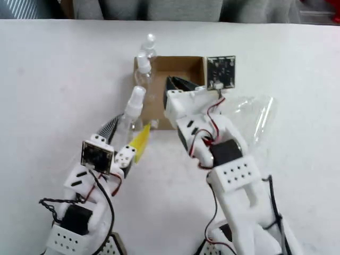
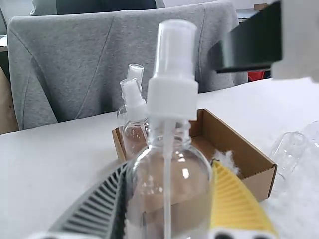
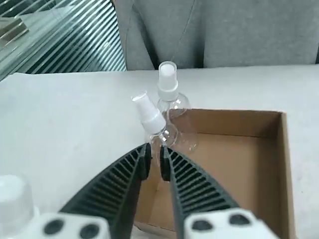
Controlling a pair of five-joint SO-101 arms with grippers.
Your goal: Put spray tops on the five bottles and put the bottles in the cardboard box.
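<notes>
Your left gripper point(image 2: 167, 172) is clamped on a clear bottle point(image 2: 167, 191), grey finger on one side and yellow on the other, gripping the round body low down. The bottle stands upright with a white spray top point(image 2: 174, 74) on its neck. In the high view it sits just beside the near left corner of the cardboard box point(image 1: 183, 62), not yet inside.

Your right gripper point(image 3: 155, 160) hangs over the box with its fingers drawn almost together and nothing between them.

Two capped bottles point(image 3: 159, 112) sit at the far left corner of the box, one upright and one leaning. You cannot tell from these views whether they are inside the wall or just outside it. A heap of clear plastic point(image 1: 255, 117) lies on the table point(image 1: 64, 79) to the right of the box.

The main risk is crowding. The right arm covers much of the box opening, so swinging the held bottle in could knock it against that arm or catch the box wall and shove the light box. The smooth, round glass could also slip or twist between the fingers. The tall spray top could clip the leaning bottle and topple it.
</notes>
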